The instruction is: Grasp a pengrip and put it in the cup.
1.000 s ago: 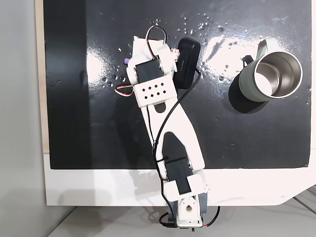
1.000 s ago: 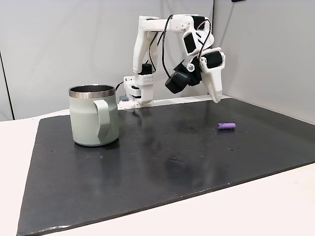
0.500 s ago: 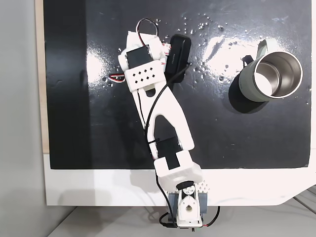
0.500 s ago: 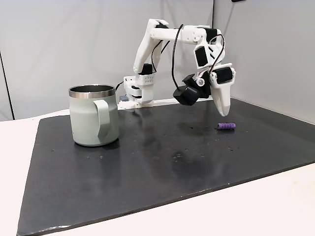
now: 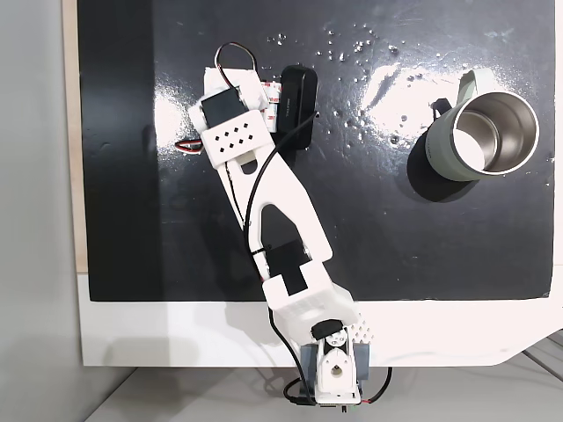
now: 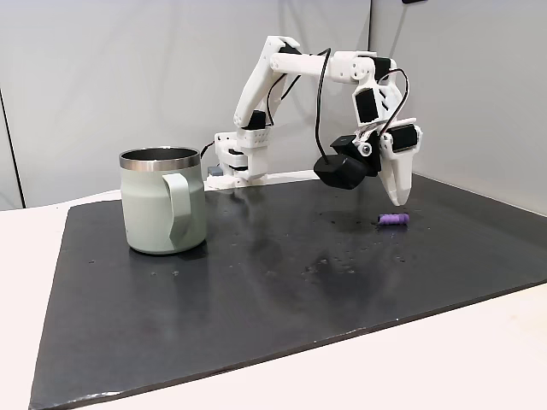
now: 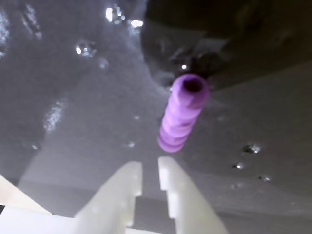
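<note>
**Closing in on the pengrip, fingers nearly together**

While the pengrip (image 7: 183,113) lies loose on the dark mat (image 6: 256,282), the step in hand is, by my reading, the approach for the grasp. In the wrist view it sits just beyond the fingertips (image 7: 168,168), its length running away from the camera and slightly to the right, its hollow end at the far side. In the side fixed view it rests on the mat (image 5: 440,246) at the right, with the gripper (image 6: 397,198) hanging just above and beside it, tips pointing down.

To do this well, the fingers likely need to spread wider first, since the slot between them looks narrower than the ribbed body. They should then come down on either side of its middle, across its length and not along it, so the soft rubber is pinched and not rolled away. A slow descent to the mat should help, as the piece is small and light.

As for the fingers, they stand almost together with a thin gap, gripping nothing and touching nothing that I can see.

Off to the other side, well apart from the arm (image 5: 281,211), stands the cup (image 6: 162,205), upright, its handle (image 6: 178,209) facing the side camera.
</note>
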### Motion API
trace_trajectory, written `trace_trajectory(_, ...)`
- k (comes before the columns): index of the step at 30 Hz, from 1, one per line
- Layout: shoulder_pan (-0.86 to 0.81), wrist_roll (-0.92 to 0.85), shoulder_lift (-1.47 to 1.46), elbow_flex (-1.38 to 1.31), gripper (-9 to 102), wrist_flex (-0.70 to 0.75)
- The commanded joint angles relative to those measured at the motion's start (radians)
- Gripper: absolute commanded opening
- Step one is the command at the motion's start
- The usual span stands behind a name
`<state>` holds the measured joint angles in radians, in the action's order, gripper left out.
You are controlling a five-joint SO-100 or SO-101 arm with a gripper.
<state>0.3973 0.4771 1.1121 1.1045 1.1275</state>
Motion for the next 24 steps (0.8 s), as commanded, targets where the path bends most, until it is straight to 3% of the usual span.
trace_trajectory(1, -0.002, 0.006, 0.011, -0.051, 0, 0.008)
trace_trajectory(8, 0.003, 0.034, 0.008, -0.052, 20, 0.038)
trace_trajectory(24, 0.067, -0.003, -0.077, -0.084, 19, 0.055)
